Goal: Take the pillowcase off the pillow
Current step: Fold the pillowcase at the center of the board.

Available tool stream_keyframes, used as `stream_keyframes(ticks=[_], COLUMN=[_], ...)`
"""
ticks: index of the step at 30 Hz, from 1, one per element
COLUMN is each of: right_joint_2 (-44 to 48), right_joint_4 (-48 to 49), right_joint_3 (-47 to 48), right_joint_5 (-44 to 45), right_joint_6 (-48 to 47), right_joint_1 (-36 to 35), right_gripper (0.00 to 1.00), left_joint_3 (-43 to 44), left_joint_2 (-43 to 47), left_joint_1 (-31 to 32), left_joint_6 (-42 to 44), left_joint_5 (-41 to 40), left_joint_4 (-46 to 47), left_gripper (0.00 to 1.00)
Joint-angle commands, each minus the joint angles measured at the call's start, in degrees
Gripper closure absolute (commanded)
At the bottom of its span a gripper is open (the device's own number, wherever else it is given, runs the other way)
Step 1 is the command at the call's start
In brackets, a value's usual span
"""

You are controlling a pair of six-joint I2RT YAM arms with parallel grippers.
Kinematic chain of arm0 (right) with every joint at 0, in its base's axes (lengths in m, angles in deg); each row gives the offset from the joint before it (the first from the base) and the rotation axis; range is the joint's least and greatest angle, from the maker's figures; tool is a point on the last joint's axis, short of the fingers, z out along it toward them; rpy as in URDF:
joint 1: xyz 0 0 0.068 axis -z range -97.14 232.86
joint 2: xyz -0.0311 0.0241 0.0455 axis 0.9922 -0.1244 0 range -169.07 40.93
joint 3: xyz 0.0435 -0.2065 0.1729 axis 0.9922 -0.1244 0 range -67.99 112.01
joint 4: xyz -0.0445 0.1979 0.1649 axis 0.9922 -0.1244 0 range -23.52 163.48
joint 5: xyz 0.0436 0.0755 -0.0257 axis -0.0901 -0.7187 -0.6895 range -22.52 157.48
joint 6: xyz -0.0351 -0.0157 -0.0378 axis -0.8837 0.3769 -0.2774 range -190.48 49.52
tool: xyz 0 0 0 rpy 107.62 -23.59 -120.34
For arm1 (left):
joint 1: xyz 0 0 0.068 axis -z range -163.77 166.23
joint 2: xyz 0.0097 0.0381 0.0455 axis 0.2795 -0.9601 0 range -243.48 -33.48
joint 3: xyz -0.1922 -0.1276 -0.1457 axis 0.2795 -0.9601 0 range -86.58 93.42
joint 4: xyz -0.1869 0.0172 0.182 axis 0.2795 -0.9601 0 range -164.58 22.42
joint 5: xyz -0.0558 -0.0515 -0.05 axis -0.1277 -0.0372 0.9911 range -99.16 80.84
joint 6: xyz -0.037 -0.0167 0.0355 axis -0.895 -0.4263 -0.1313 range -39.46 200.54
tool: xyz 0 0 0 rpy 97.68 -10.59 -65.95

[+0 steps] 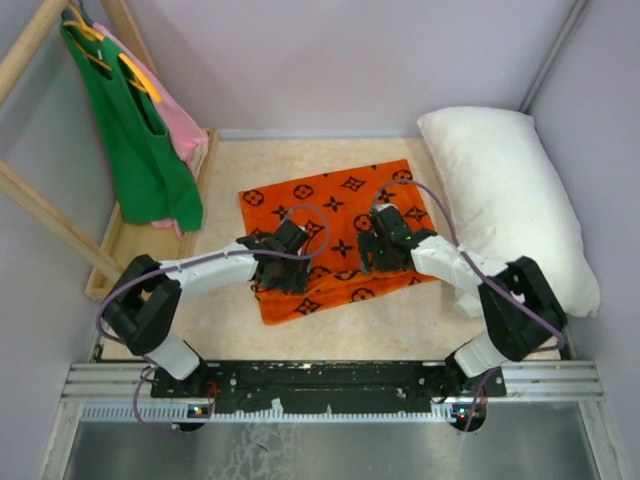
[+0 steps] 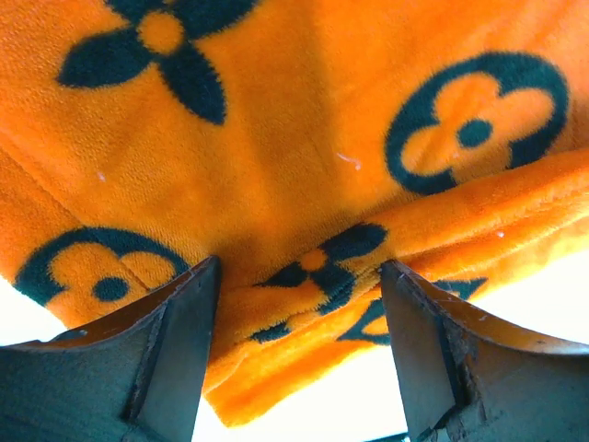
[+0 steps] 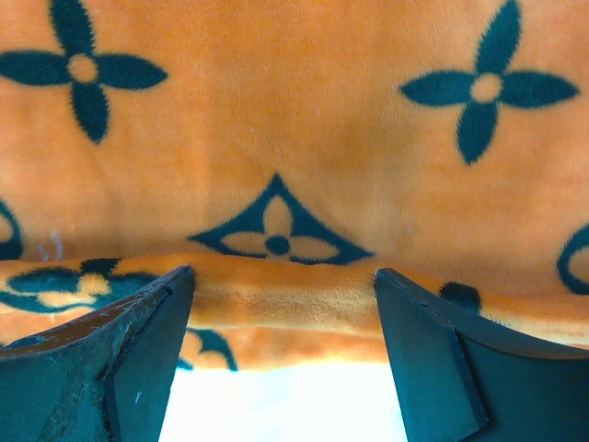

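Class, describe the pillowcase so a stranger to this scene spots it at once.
On the pale tabletop, spread at its middle, lies the pillowcase. Unlike the plain white pillow to its right and the green top hanging left, it is bright orange with black flower motifs.

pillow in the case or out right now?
Out. The white pillow lies bare along the right side of the table, and the orange pillowcase lies flat beside it, nothing bulging inside.
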State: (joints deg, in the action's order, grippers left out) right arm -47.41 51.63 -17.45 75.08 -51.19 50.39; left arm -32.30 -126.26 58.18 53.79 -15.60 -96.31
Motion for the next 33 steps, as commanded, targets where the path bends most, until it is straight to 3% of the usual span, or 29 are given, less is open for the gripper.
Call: stream_keyframes(ticks=[1,7,12,14,15,19,23,27,33], right_joint_2=[8.8,15.5,15.8,13.8,12.3,6.4,5.9,9.5,10.3], right_joint_4=[-2.7,-2.9,0.0,1.1,1.6,2.3,3.1,3.5,4.0], right_joint_3=[-3.3,-6.4,-3.9,-1.3,0.0,4.2,0.3,-7.0,-8.1], right_joint_5=[-2.2,-7.5,-9.9,-8.9,-8.8,-13.4,-18.7,-19.5,-20.2], right_joint_6=[1.5,3.7,4.1,4.0,3.9,4.3,5.1,5.6,6.0], right_joint_1=[-0.2,-0.2,-0.3,-0.2,-0.1,0.1,0.1,0.0,0.1], right_gripper=[0.2,0.19,0.19,0.2,0.22,0.53,0.78,0.88,0.85], left_joint_3=[-2.2,-5.8,-12.1,-13.1,-12.5,-10.4,-10.6,-12.4,-15.5], left_joint_2=[5.2,12.7,21.5,23.0,23.4,21.6,17.8,14.9,10.0], left_joint_1=[4.6,11.3,13.0,12.9,12.3,2.4,-5.1,-6.4,-7.4], left_joint_6=[-7.5,-13.8,-13.8,-13.5,-12.7,-11.4,-11.3,-13.3,-18.2], left_joint_5=[-1.6,-0.7,10.8,11.2,10.1,12.1,12.6,9.8,7.3], left_joint_4=[-2.9,-1.8,12.4,16.3,16.9,16.3,14.5,15.2,19.8], left_gripper=[0.25,0.25,0.23,0.22,0.21,0.21,0.24,0.27,0.27])
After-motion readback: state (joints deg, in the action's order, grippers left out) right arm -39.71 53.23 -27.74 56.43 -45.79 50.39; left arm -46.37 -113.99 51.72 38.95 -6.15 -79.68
